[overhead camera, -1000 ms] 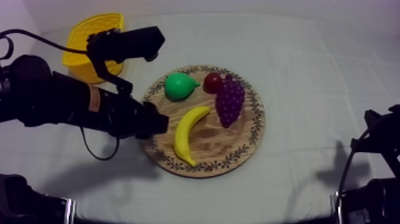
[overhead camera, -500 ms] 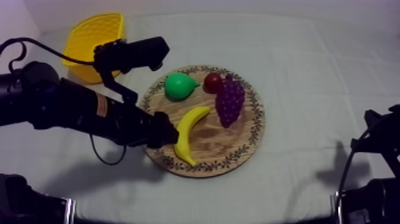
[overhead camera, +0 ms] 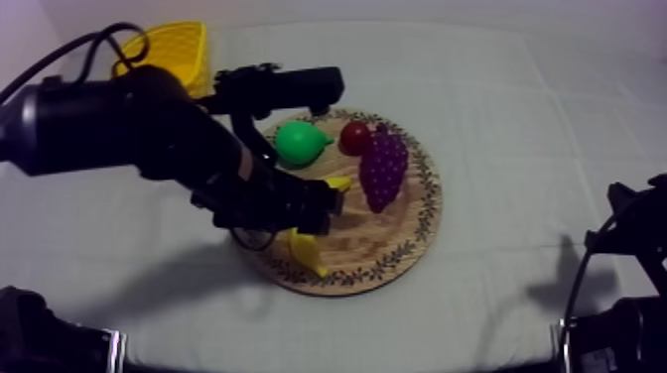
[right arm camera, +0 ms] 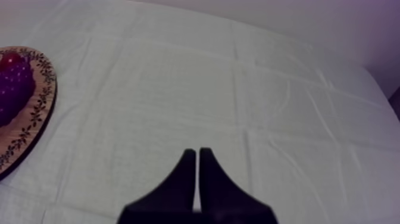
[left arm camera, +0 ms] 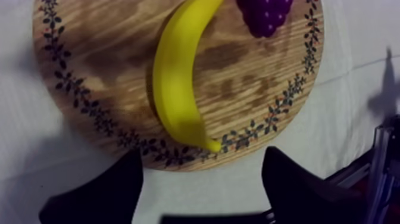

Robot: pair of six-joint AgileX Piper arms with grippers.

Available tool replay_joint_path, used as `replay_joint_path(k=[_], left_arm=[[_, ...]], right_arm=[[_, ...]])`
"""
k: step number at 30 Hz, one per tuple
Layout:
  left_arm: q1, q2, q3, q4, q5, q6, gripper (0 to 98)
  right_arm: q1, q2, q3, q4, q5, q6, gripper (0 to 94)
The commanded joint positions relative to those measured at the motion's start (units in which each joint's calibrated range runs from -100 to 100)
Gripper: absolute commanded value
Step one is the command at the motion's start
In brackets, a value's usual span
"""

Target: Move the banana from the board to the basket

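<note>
The board point(overhead camera: 412, 233) lies near the middle of the tabletop point(overhead camera: 516, 119). The basket point(overhead camera: 179, 45) stands at the far left corner, partly behind the left arm point(overhead camera: 149, 129). That arm reaches over the board's left side. The left gripper point(overhead camera: 323, 203) hangs over the banana point(overhead camera: 308, 253), hiding its middle. The pear point(overhead camera: 298, 144), small red fruit point(overhead camera: 354, 136) and grapes point(overhead camera: 383, 169) sit along the board's far side. The right arm point(overhead camera: 625, 337) is at the near right edge.

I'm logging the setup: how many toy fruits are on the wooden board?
4: banana under the open left gripper, pear beside the small red fruit at the far rim, grapes beside the banana. The arm hides some board.
</note>
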Motion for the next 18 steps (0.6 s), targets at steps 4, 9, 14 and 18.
replay_joint_path(k=[4,9,14,18], left_arm=[[-0.7,8.7,-7.9,-0.72,6.1,-0.2,72.4],[-1.5,15.1,-12.4,-1.66,11.2,-1.0,71.0],[-2.2,19.8,-15.7,-1.83,13.3,-2.7,69.8],[-2.5,22.5,-17.3,-1.71,14.7,-4.4,67.3]], right_arm=[[0.0,0.0,0.0,0.0,0.0,0.0,0.3],[0.0,0.0,0.0,0.0,0.0,0.0,0.3],[0.0,0.0,0.0,0.0,0.0,0.0,0.3],[0.0,0.0,0.0,0.0,0.0,0.0,0.3]])
